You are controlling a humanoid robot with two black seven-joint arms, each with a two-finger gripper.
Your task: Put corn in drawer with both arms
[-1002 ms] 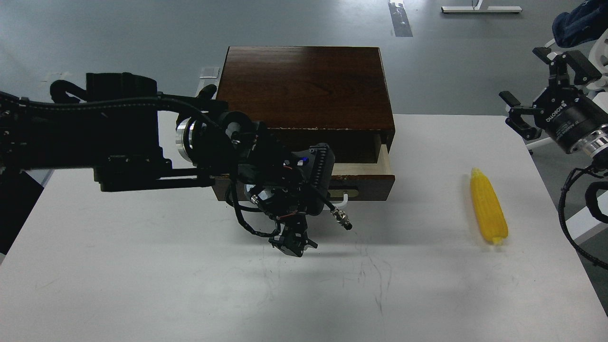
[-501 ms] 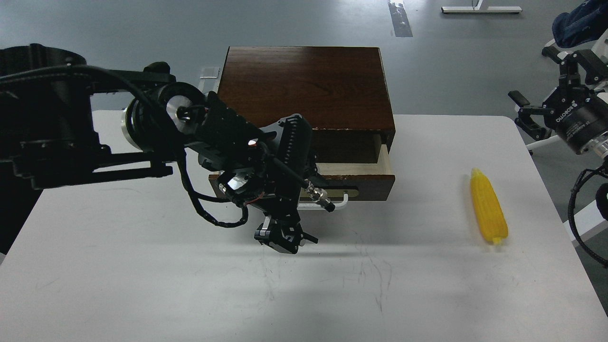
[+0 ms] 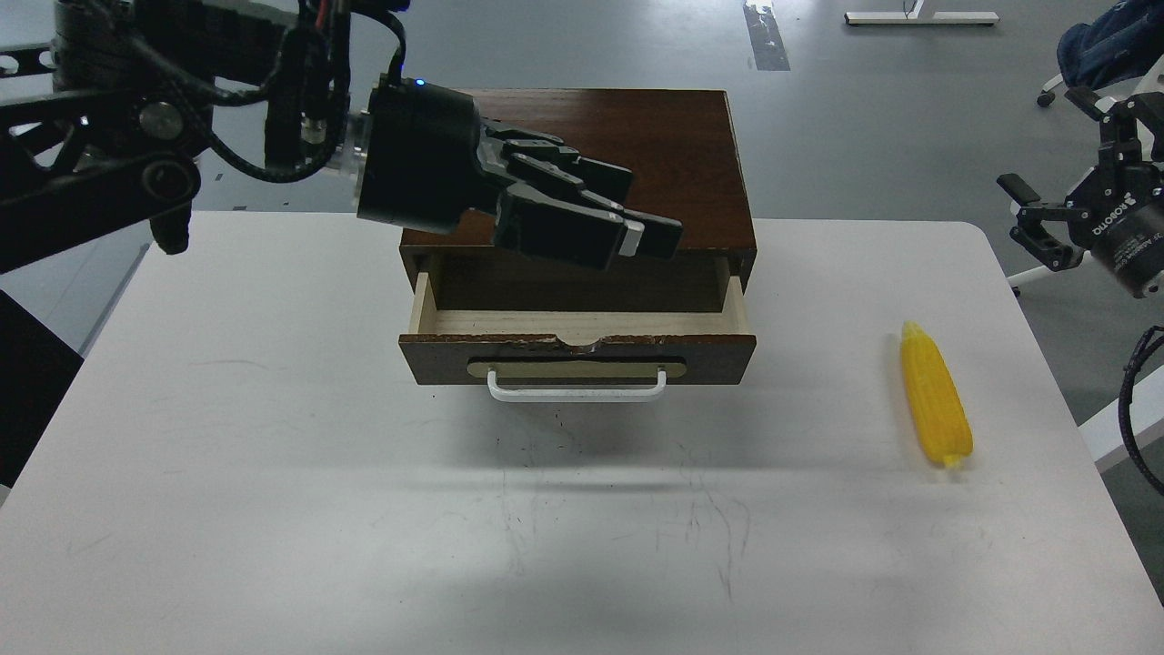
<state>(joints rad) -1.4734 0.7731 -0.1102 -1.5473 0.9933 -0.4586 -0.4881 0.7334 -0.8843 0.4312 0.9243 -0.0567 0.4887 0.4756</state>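
Observation:
The yellow corn point(image 3: 935, 405) lies on the white table point(image 3: 273, 473) at the right, pointed end away from me. The dark brown drawer point(image 3: 582, 350) is pulled out of its cabinet point(image 3: 655, 136); its pale interior is empty and its white handle point(image 3: 577, 393) is free. My left gripper point(image 3: 650, 236) hovers high up in front of the drawer, near its middle, fingers wide open and pointing right, holding nothing. My right gripper point(image 3: 1059, 196) is off the table's right edge, well above and behind the corn, fingers spread open and empty.
The cabinet stands at the table's back middle. Grey floor lies beyond the table, with a white base bar point(image 3: 920, 16) at the top right. A cable point(image 3: 1137, 400) hangs by the table's right edge.
My left gripper has left the drawer's handle and risen almost straight up in front of the open drawer, turning its fingers to the right. The right gripper has drifted further right and up.

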